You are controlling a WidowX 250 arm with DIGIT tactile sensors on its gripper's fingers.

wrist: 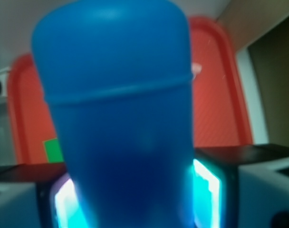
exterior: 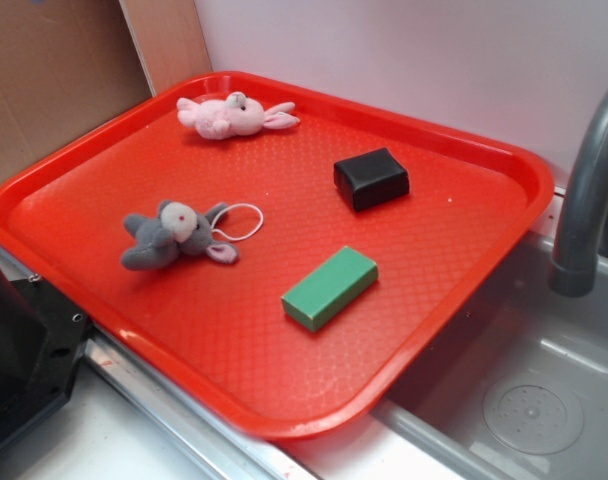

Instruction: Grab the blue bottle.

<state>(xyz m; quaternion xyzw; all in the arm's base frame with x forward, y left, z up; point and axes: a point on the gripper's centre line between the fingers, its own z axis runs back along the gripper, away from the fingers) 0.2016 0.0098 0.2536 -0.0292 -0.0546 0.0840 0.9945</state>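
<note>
The blue bottle (wrist: 118, 114) fills the wrist view, seated between the gripper (wrist: 130, 190) pads, which appear clenched on its lower body; blur hides the contact lines. It hangs raised above the red tray (wrist: 220, 95), absent from the exterior view. There the grey plush (exterior: 174, 235), pink plush (exterior: 234, 115), green block (exterior: 329, 288) and black block (exterior: 371, 178) lie well apart.

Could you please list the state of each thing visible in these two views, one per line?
Blue bottle: held between the fingers, lifted off the tray, filling the wrist view.
Gripper: shut on the blue bottle.
Pink plush: lying at the tray's far edge.
Gray plush: lying on its side, white loop beside it.
Black block: resting flat.
Green block: resting flat.
Red tray: sitting level beside the sink.
</note>
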